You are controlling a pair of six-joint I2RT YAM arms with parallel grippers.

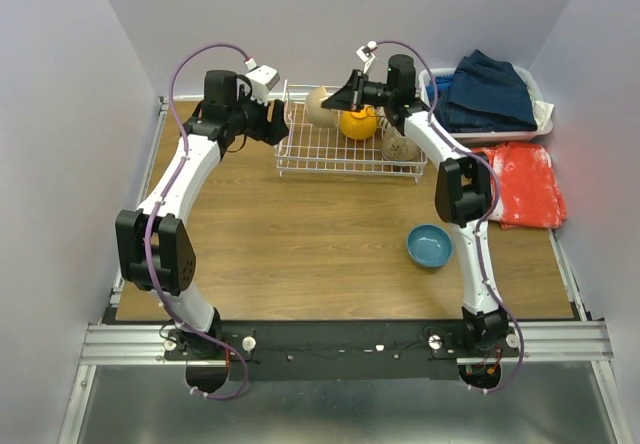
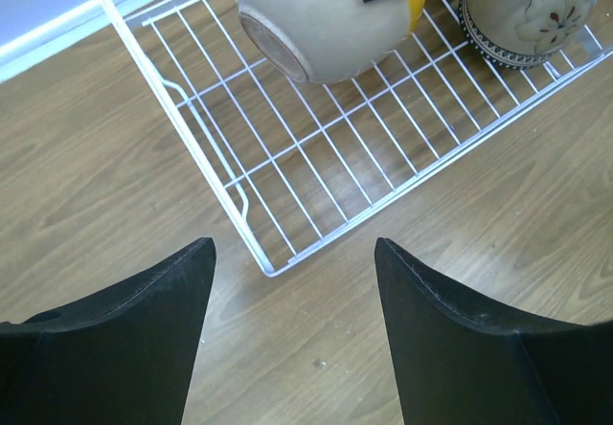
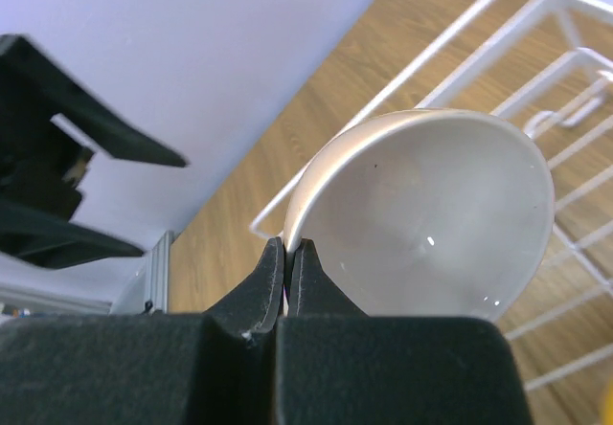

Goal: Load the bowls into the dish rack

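While the left pincer (image 2: 292, 248) hangs wide and empty beside the left end of the dish rack (image 1: 350, 171), the right pincer (image 3: 285, 253) is clamped on the rim of a cream bowl (image 3: 431, 224) tilted over the wires. Just right of that grip an orange bowl (image 1: 358, 124) and a patterned bowl (image 1: 400, 147) already sit in the rack; I judge only the blue bowl (image 1: 430, 246), on the table (image 1: 300, 254) well in front of the right pincer, is left to load.

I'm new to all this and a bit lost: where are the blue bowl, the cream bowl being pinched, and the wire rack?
blue bowl (image 1: 429, 245): overhead view, middle of its inside.
cream bowl (image 3: 431, 224): right wrist view, its glossy inside.
wire rack (image 1: 320, 151): overhead view, bare floor wires.
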